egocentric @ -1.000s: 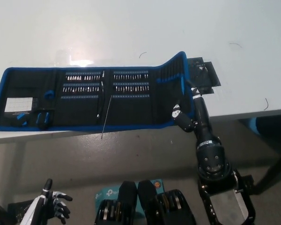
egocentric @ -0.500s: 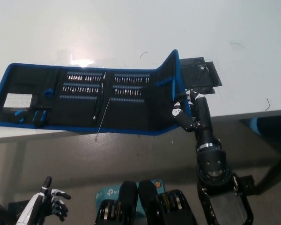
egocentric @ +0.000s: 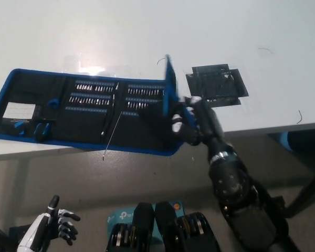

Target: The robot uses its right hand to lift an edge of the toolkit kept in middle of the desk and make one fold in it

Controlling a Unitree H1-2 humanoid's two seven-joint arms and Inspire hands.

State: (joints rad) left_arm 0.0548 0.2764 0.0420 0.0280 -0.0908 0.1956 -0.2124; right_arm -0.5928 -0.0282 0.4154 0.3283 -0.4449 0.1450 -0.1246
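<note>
The toolkit is a long black roll with blue trim, lying open across the white desk, rows of bits in its middle and small tools at its left end. Its right end panel stands almost upright. My black right hand is shut on that raised panel's lower part, fingers curled against it. My white left hand rests low at the bottom left, away from the desk, fingers apart and holding nothing.
A black square patch lies on the desk right of the raised panel. A thin rod sticks out over the desk's front edge. A teal box sits on the floor below.
The right hand has moved left and carried the toolkit's right end panel from a shallow tilt to nearly upright, uncovering the black patch fully. The left hand has stayed low.
</note>
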